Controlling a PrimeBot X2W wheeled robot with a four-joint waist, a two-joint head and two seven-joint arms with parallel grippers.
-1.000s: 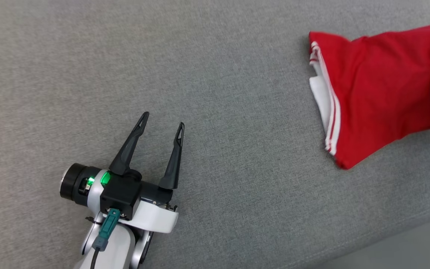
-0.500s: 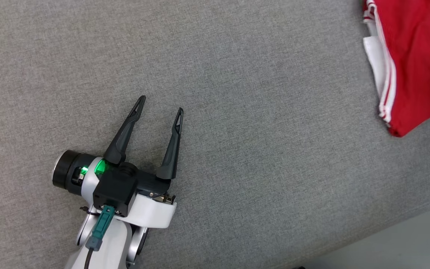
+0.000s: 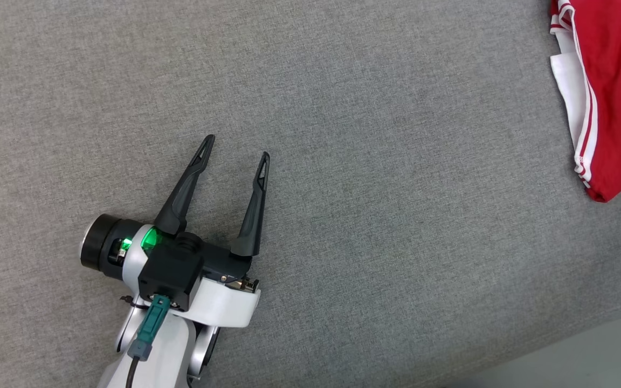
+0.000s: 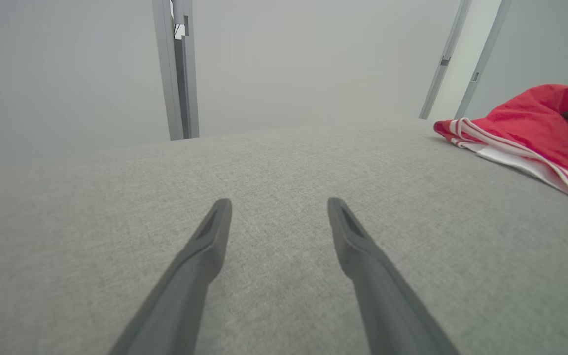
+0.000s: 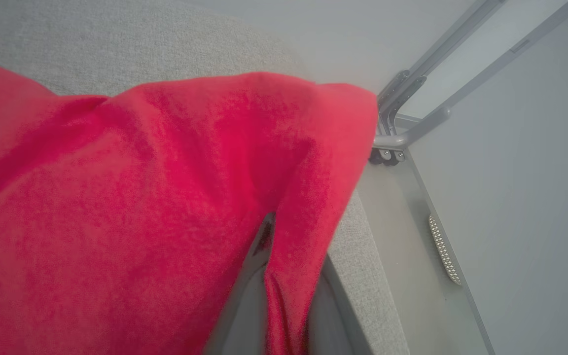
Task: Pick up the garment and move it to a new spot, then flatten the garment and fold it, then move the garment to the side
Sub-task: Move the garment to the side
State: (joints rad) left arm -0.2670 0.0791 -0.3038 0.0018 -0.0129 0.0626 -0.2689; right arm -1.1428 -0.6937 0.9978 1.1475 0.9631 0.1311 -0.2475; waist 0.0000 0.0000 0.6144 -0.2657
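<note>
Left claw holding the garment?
No, the left claw is open over bare grey fabric, apart from the garment.

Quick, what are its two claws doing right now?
Left gripper: open, empty.
Right gripper: opening, letting go of the garment.

The garment (image 3: 618, 97) is soft cloth, the grey surface (image 3: 343, 161) matt, coarse-woven fabric.
</note>
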